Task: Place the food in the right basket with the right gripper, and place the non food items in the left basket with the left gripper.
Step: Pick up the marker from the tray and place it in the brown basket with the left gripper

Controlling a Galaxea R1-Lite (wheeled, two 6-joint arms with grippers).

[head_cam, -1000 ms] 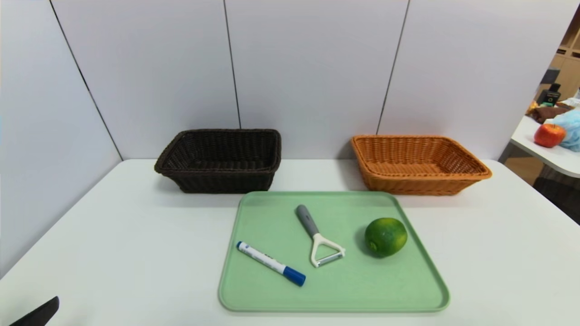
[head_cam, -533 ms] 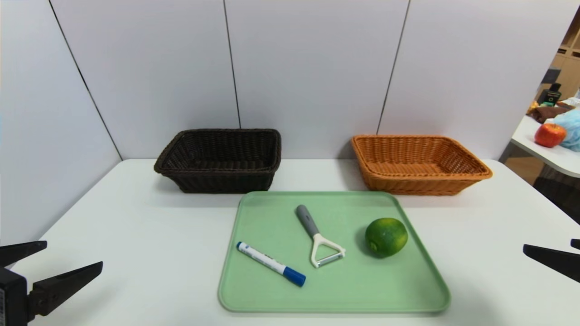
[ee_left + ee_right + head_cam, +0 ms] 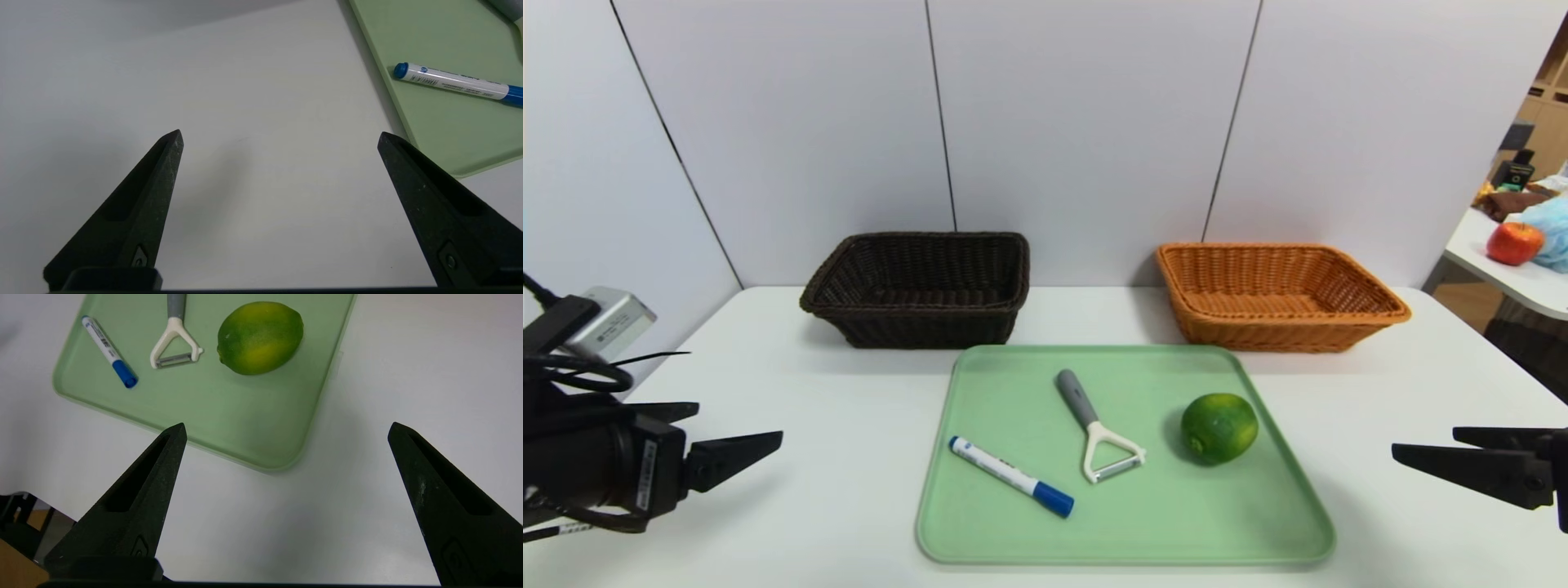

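On a light green tray lie a green lime, a white Y-shaped peeler with a grey handle and a white marker with a blue cap. Behind the tray stand the dark brown left basket and the orange right basket, both empty. My left gripper hovers open over bare table left of the tray, with the marker ahead of it. My right gripper is open right of the tray, and the lime is beyond its fingers.
White wall panels close off the table behind the baskets and on the left. At the far right, a separate table holds a red apple and other items. Bare white tabletop surrounds the tray on both sides.
Both grippers have come into the head view from the lower corners and moved inward toward the tray, staying open. The lime, peeler, marker and baskets have not moved.
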